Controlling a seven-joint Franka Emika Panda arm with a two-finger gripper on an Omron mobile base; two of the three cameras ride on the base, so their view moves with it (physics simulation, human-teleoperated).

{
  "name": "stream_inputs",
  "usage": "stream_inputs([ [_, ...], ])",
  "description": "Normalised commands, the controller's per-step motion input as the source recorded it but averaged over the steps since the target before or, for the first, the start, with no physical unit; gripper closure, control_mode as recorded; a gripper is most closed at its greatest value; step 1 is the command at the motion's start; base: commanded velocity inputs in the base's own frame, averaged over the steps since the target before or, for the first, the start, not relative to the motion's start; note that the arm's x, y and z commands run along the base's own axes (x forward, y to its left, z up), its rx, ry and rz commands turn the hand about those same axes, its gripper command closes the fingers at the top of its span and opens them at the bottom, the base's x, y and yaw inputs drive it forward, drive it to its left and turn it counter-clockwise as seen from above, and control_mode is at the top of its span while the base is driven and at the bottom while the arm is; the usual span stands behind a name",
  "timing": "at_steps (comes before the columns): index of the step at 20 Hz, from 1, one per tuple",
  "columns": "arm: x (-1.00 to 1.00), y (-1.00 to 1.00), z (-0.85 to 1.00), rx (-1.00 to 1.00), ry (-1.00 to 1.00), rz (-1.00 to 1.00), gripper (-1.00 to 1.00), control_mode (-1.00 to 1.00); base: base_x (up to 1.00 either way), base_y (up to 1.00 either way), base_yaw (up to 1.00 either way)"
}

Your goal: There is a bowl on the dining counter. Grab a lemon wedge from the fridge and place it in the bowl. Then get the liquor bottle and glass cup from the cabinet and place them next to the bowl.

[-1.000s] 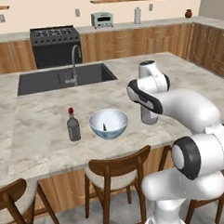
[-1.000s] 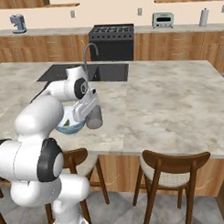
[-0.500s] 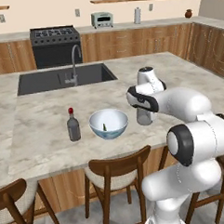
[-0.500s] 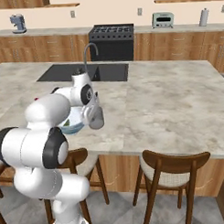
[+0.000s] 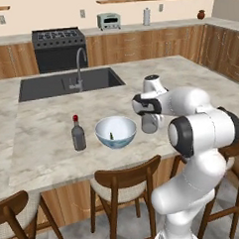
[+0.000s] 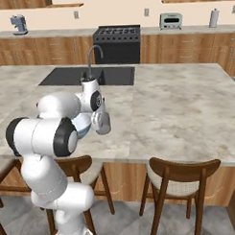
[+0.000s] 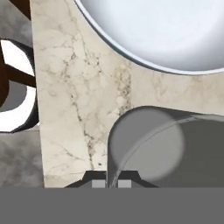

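The pale bowl (image 5: 115,131) stands on the dining counter (image 5: 48,150) with the small yellow-green lemon wedge (image 5: 111,137) inside it. Just left of the bowl is the liquor bottle (image 5: 78,134), upright, red cap on top. My gripper (image 5: 148,115) is shut on the rim of the glass cup (image 5: 149,124), which hangs tipped over close to the bowl's right side, low over the stone. In the hand view the cup (image 7: 153,148) sits between my fingertips (image 7: 98,181), with the bowl (image 7: 166,30) right above it. From the right base, the cup (image 6: 103,123) shows beside the partly hidden bowl (image 6: 83,126).
A dark sink (image 5: 65,83) with a curved tap (image 5: 79,69) lies behind the bowl. Wooden chairs (image 5: 126,183) (image 6: 181,177) stand along the counter's near edge. A stove (image 5: 59,45) and toaster (image 5: 109,20) are on the back wall counter.
My hand has carried the glass cup a little left, closer to the bowl, and slightly lower. My elbow has swung forward. Bowl and bottle have not moved.
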Motion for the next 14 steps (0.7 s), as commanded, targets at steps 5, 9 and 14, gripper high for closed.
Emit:
stream_inputs([
  [5,0.54,0.04,-0.18,0.01,0.04,0.06,1.00,-1.00,0.00,0.00,0.00],
  [9,0.59,0.18,-0.30,0.00,0.10,0.03,1.00,-1.00,0.00,0.00,0.00],
  [14,0.61,0.12,-0.45,0.00,0.10,0.01,1.00,-1.00,0.00,0.00,0.00],
])
